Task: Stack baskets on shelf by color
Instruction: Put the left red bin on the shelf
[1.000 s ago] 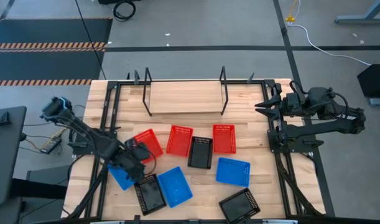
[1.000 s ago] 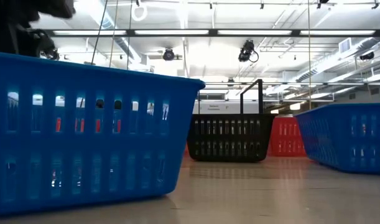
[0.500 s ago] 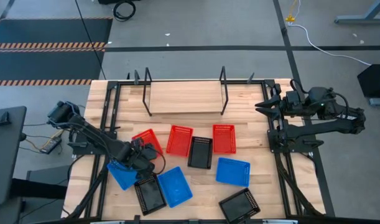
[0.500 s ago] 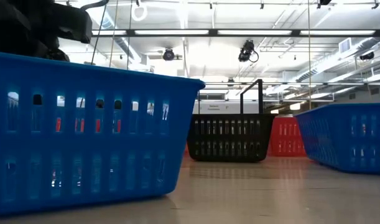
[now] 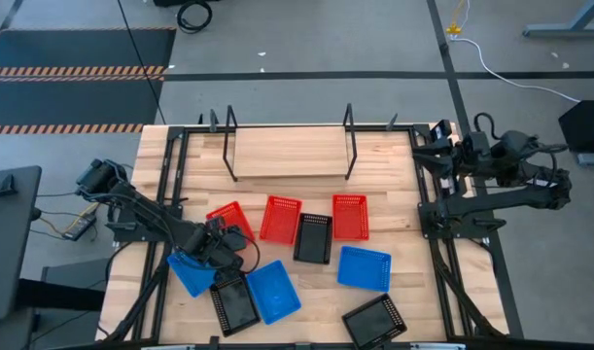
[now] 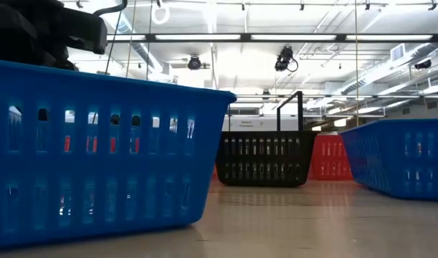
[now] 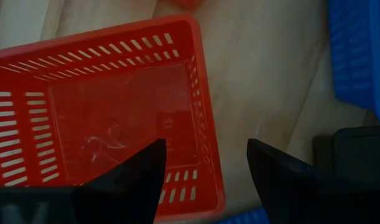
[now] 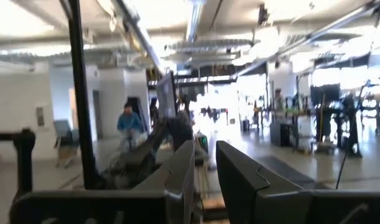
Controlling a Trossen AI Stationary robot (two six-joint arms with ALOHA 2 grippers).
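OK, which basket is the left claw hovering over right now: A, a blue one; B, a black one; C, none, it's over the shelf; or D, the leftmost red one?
D: the left wrist view shows the open left claw straddling the wall of the leftmost red basket, and the high view puts it at that basket.

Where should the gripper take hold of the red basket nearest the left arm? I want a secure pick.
Grip the red basket by its perforated side wall, coming down from above. It sits upright with its mouth open, so one finger can go inside and one outside. The open left gripper already straddles that wall. Bare table beside it leaves room.
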